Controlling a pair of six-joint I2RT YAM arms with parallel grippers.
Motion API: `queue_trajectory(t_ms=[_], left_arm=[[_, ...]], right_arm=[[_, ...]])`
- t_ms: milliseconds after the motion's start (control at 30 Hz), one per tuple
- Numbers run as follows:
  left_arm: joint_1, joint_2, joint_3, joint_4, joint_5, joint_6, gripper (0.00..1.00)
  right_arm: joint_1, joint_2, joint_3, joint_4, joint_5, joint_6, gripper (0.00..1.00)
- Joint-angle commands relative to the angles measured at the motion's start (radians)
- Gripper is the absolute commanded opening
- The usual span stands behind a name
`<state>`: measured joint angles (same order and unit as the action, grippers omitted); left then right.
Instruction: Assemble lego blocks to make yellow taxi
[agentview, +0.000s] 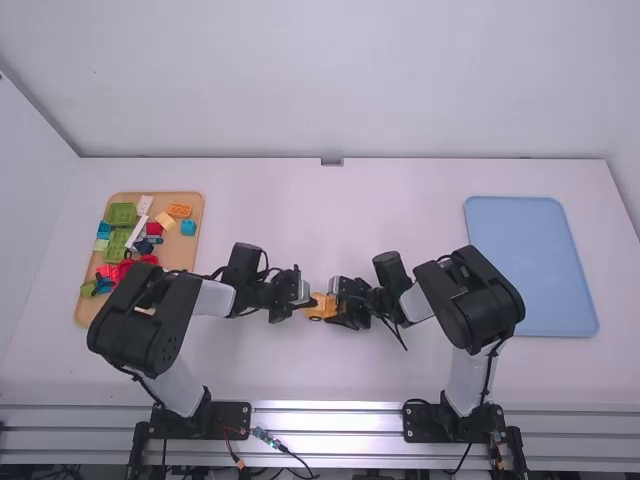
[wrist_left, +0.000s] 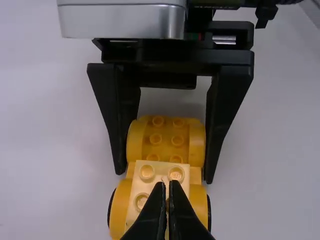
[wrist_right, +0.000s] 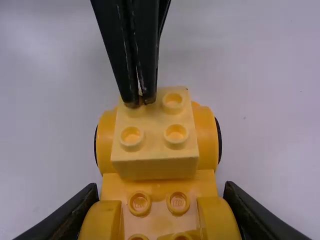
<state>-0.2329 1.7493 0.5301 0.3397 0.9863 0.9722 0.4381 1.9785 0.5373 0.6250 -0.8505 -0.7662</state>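
Observation:
Between the two arms, the yellow car base (agentview: 321, 311) lies on the table. My left gripper (agentview: 303, 300) is at its left, my right gripper (agentview: 336, 308) at its right. A pale yellow block (wrist_left: 161, 176) with studs sits on the wheeled end of the car base (wrist_left: 198, 202). Over that block, the left gripper (wrist_left: 167, 200) is shut with nothing between its fingers, its tips at a corner stud of the pale block (wrist_right: 155, 169). At the other end, the right gripper (wrist_right: 161, 207) has its fingers along both sides of the car base (wrist_right: 112, 182), holding it.
A tan tray (agentview: 196, 247) with several coloured blocks stands on the left, partly behind the left arm. On the right is a blue tray (agentview: 530, 262), close to the right arm. Both forearms reach inward low over the table (agentview: 300, 365).

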Motion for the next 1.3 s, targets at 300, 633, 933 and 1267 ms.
queue_trajectory(t_ms=[300, 633, 933, 1267], left_arm=[[-0.01, 0.067, 0.028, -0.108, -0.065, 0.027, 0.02], [-0.092, 0.067, 0.027, -0.163, -0.323, -0.016, 0.02], [-0.093, 0.033, 0.053, -0.152, -0.286, -0.06, 0.02], [-0.057, -0.218, 0.052, -0.124, -0.108, -0.067, 0.02]], right_arm=[[0.0, 0.014, 0.006, -0.002, -0.016, 0.002, 0.58], [0.0, 0.014, 0.007, -0.003, -0.013, 0.002, 0.58], [0.0, 0.014, 0.006, -0.002, -0.013, 0.002, 0.58], [-0.015, 0.014, 0.007, -0.004, -0.013, 0.002, 0.58]])
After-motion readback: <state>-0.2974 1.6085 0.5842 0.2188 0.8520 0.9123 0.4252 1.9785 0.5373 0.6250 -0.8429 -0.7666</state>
